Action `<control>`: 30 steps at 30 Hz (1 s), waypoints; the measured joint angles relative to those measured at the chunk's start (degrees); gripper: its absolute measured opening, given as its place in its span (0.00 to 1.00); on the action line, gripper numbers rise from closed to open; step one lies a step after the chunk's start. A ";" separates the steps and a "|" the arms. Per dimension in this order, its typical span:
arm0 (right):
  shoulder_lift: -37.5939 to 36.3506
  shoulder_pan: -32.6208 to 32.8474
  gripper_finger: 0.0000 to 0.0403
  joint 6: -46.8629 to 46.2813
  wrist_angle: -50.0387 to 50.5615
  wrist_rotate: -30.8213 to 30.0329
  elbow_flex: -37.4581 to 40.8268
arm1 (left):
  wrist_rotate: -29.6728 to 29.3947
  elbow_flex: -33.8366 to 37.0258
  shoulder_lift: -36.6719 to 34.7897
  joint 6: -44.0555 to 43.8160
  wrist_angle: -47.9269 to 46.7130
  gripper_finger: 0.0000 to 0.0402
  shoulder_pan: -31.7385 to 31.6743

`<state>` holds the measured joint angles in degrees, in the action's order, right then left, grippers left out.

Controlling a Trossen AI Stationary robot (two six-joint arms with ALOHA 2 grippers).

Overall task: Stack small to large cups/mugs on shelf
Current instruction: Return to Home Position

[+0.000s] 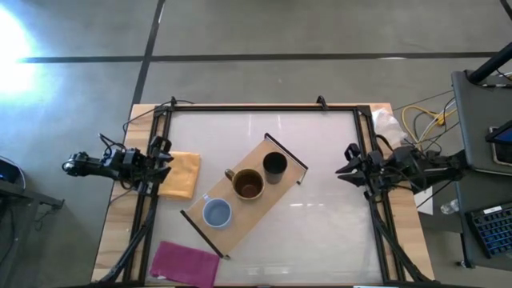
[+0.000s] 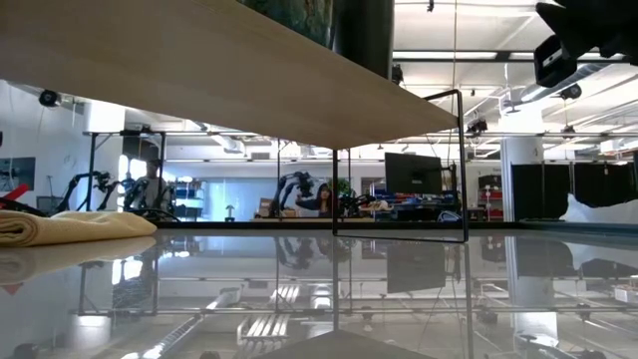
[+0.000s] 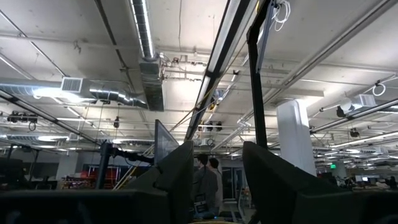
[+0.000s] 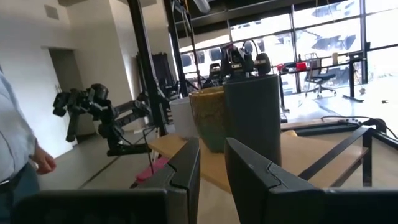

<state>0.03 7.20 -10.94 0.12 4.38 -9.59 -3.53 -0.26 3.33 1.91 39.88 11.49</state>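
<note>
The light-wood shelf [image 1: 276, 192] lies slantwise on the table's middle, with black rails at its short ends. Three vessels stand on it in a row, each on its base: the black cup [image 1: 274, 166] toward the far right end, the mustard-brown mug [image 1: 248, 185] in the middle, the blue-grey mug [image 1: 217, 213] toward the near left end. My left gripper [image 1: 164, 156] waits open at the table's left edge, raised and pointing right. My right gripper [image 1: 350, 164] is nearly shut at the right edge, pointing at the black cup [image 4: 252, 118] and the mustard mug [image 4: 208, 118], well short of both.
An orange cloth [image 1: 180, 174] lies just left of the shelf, beside my left gripper. A magenta cloth [image 1: 186, 262] lies at the near left corner. A black frame [image 1: 264, 108] rims the table. A person [image 4: 15, 149] stands beyond the table in the right wrist view.
</note>
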 joint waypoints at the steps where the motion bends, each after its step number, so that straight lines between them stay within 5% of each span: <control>1: 0.00 0.00 0.17 -0.16 -0.20 0.01 0.11 | 0.02 0.01 0.00 0.00 0.00 0.31 0.00; 15: 0.00 0.00 0.17 -3.46 -8.51 -2.95 8.67 | 0.07 0.01 0.00 0.00 0.00 0.31 0.00; 30: 1.36 0.00 0.17 -8.59 -3.32 -5.55 9.08 | 0.11 0.00 -0.04 0.00 -0.02 0.31 0.00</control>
<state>1.39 7.20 -19.53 -3.20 -1.17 -0.51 -3.42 -0.26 3.29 1.91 39.86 11.49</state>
